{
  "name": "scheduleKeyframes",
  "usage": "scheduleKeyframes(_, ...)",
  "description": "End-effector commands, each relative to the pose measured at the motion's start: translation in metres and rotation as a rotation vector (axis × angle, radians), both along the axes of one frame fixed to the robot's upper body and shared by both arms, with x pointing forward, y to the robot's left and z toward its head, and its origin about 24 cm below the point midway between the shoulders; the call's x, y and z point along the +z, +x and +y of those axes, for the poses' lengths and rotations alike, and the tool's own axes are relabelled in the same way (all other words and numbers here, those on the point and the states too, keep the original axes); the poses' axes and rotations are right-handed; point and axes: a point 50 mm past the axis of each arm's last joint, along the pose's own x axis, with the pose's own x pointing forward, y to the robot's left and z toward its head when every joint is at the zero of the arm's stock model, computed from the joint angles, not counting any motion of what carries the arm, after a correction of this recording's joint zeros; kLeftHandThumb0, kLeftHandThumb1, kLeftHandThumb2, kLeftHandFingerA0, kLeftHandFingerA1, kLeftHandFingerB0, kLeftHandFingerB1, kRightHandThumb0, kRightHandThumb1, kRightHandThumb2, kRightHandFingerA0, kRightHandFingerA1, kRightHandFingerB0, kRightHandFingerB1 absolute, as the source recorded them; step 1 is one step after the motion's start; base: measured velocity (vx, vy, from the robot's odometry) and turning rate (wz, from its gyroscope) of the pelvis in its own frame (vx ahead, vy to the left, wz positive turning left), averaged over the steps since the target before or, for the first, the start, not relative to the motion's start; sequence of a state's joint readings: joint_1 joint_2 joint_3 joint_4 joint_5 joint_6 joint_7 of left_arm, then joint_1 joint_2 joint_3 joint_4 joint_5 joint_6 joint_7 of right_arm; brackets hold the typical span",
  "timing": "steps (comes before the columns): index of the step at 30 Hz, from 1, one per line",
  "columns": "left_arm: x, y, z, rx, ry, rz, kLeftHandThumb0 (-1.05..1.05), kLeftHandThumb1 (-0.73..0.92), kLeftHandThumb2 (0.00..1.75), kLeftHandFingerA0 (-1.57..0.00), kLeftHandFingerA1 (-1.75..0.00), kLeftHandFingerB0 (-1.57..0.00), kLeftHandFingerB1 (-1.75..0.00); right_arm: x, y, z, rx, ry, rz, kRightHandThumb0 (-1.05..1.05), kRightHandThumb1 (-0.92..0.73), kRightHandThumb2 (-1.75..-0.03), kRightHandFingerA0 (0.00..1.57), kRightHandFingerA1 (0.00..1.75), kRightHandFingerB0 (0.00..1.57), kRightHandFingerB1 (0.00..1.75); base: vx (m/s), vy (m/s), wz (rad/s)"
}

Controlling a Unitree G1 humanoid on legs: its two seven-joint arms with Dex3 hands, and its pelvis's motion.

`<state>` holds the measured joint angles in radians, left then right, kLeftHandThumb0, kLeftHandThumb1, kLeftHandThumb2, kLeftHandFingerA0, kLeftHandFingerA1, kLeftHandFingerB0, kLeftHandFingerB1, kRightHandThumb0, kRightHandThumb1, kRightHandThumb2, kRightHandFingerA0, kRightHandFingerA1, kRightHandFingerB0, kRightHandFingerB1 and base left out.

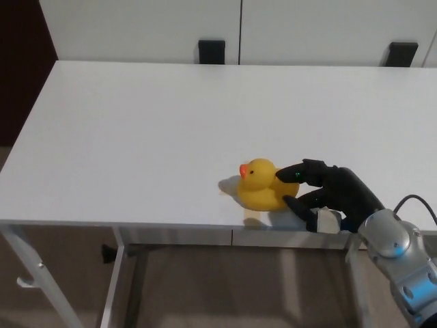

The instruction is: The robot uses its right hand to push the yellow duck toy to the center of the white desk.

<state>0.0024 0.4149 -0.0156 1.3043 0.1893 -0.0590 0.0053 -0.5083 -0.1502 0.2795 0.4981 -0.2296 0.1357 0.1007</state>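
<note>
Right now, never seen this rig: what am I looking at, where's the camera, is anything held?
This is one picture from a camera on a humanoid robot's head, looking down at a white desk. The black shape at lower right is the right robot hand, a thumb and two thick fingers, on a grey forearm. Its fingertips rest against the side of a yellow duck toy near the desk's front edge. It holds nothing; the fingers are apart and press on the duck from the right. The left robot hand is out of view. Behind the desk are white panels.
</note>
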Motion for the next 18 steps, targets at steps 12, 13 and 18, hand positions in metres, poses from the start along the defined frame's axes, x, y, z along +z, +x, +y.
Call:
scheduleKeyframes(12, 0.001, -0.006, 0.004, 0.002, 0.005, 0.012, -0.17, 0.67, 0.66, -0.87, -0.72, -0.81, -0.58, -0.006, -0.003, 0.001, -0.007, -0.006, 0.032, -0.72, -0.85, -0.65, 0.45, 0.65, 0.42, 0.49, 0.0, 0.0, 0.0)
scheduleKeyframes(13, 0.001, -0.007, 0.004, 0.004, 0.003, 0.01, -0.16, 0.67, 0.66, -0.87, -0.72, -0.79, -0.58, -0.004, -0.003, 0.001, -0.005, 0.008, 0.019, -0.74, -0.67, -0.86, 0.46, 0.69, 0.37, 0.56, 0.0, 0.0, 0.0)
scheduleKeyframes(18, 0.0, -0.008, 0.002, 0.017, -0.001, 0.003, -0.17, 0.67, 0.67, -0.88, -0.76, -0.83, -0.6, 0.012, -0.006, -0.002, 0.009, 0.086, -0.075, -0.66, -0.81, -0.63, 0.53, 0.71, 0.4, 0.5, 0.0, 0.0, 0.0)
